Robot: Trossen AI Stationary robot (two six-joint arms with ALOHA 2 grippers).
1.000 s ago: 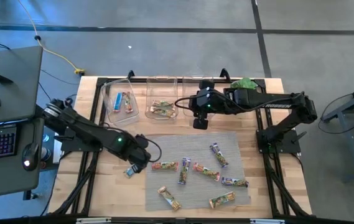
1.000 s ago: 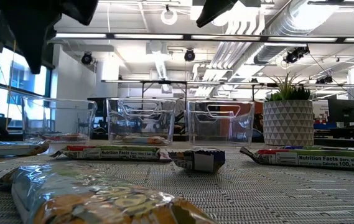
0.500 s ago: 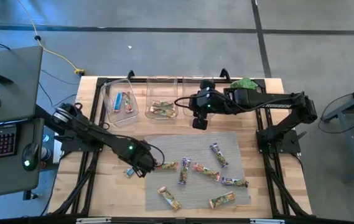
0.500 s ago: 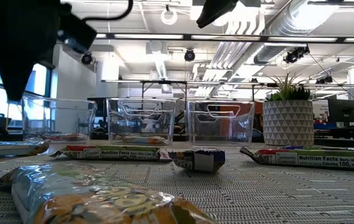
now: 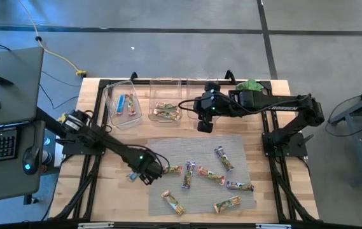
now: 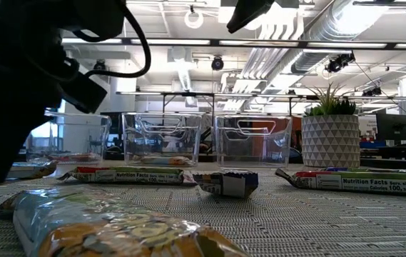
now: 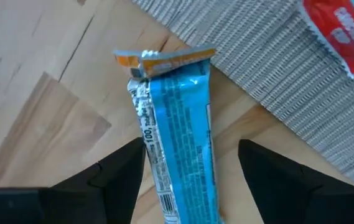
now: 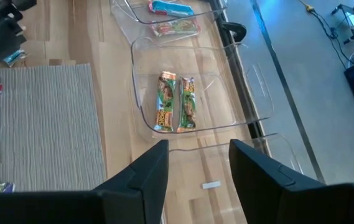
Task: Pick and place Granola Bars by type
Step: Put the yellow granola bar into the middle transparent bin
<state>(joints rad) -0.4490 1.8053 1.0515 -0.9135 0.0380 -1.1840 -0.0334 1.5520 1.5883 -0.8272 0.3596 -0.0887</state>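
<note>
Granola bar in blue wrapper (image 7: pixel 180 130) lies light, crinkly and slippery on the counter (image 7: pixel 33 93); left tool (image 7: pixel 192 168), spread wide, straddles its middle, the best hold.

Grey concrete floor (image 5: pixel 168 51), exposed ceiling ducts (image 6: pixel 310 28)

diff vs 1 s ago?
Left tool swung further right along the mat's left edge and came down, jaws now open astride the blue bar on the wood, not gripping. Right tool kept hovering over the right bin. Bars unmoved.
</note>
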